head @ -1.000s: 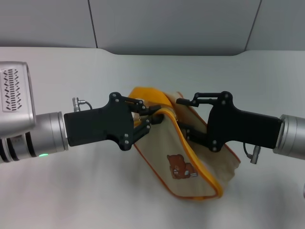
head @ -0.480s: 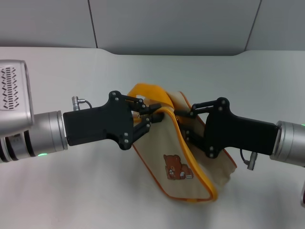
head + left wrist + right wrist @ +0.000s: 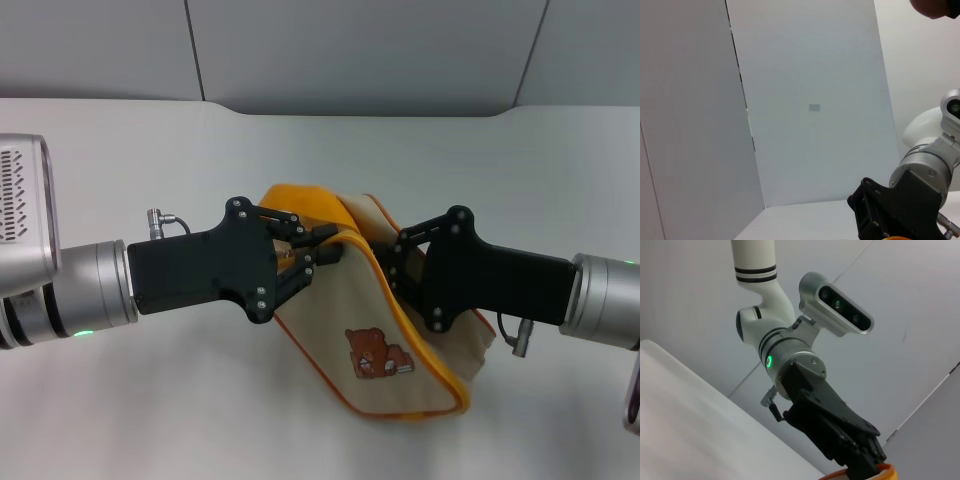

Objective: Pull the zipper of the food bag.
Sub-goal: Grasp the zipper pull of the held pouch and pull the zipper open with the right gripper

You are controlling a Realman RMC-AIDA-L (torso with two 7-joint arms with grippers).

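The white table [image 3: 120,400] fills my head view, and the food bag [image 3: 390,330] sits at its middle, tipped so the bear-patch side faces me and its upper edge is lifted between my two arms. I read that tilt as the arms bracing the bag so the zipper line is stretched taut rather than slack.

My left gripper [image 3: 318,252] comes in from the left and has its fingers closed down on the bag's top corner, where the orange-yellow trim and the loop handle [image 3: 300,200] meet. I judge it to be acting as the anchor: it holds the fabric so a pull on the slider does not just drag the whole bag along.

My right gripper [image 3: 398,262] reaches in from the right, its fingertips buried against the upper edge of the bag, just beside the orange-yellow band. Its fingers are nearly closed, but I cannot tell whether they hold anything, because the gripper body hides them.

The zipper [image 3: 372,268] runs along that orange-yellow strip between the two grippers. Its small metal pull tab I cannot make out in any view; the wrist views show mostly wall, the opposite arm, and only a sliver of orange.
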